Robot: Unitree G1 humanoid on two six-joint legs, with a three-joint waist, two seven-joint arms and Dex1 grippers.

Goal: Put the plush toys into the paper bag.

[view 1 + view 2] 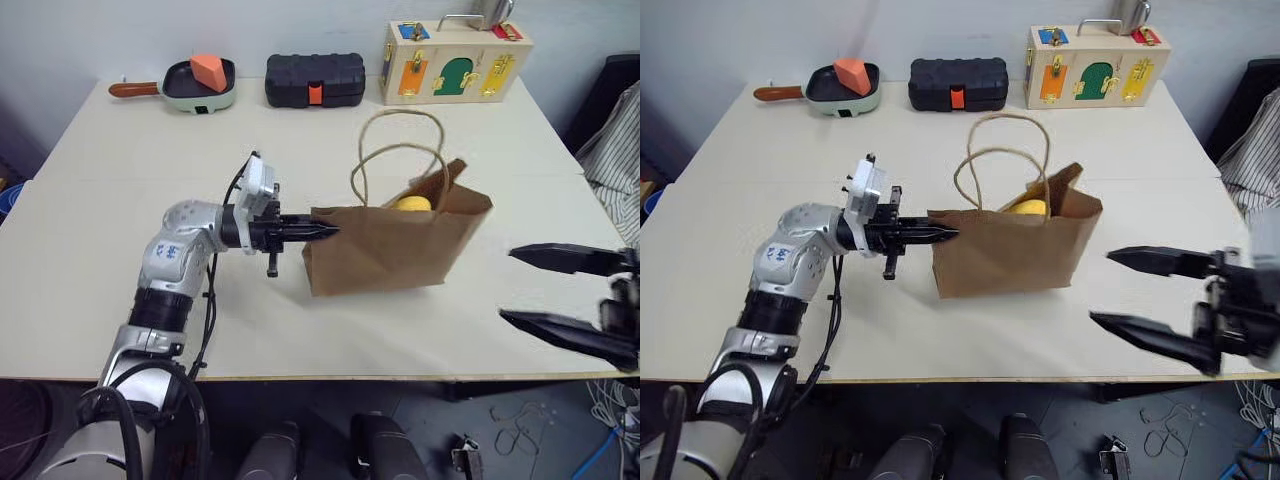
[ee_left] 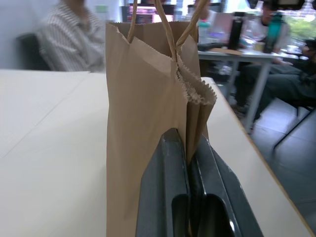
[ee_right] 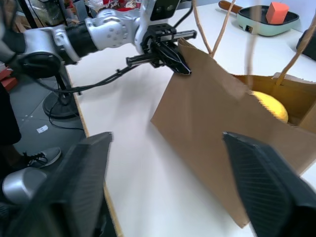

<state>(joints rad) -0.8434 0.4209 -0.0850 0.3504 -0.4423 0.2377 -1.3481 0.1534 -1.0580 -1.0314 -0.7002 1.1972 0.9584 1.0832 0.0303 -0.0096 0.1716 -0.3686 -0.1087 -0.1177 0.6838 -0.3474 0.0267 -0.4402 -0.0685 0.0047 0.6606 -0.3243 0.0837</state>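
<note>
Bagging step: left gripper (image 1: pixel 325 231) clamped on paper bag (image 1: pixel 395 245) rim, yellow plush toy (image 1: pixel 412 204) inside the bag; right gripper (image 1: pixel 560 300) empty, jaws wide beside the bag; orange toy in the pan, probably next.

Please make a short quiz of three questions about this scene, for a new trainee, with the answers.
1. True or false: the left gripper is shut on the paper bag.
2. Which toy shows inside the bag? A) orange B) yellow C) green
3. Fill in: the right gripper is ___, apart from the bag.

Key: 1 true: it pinches the bag's edge. 2 B: the yellow plush toy. 3 open.
</note>
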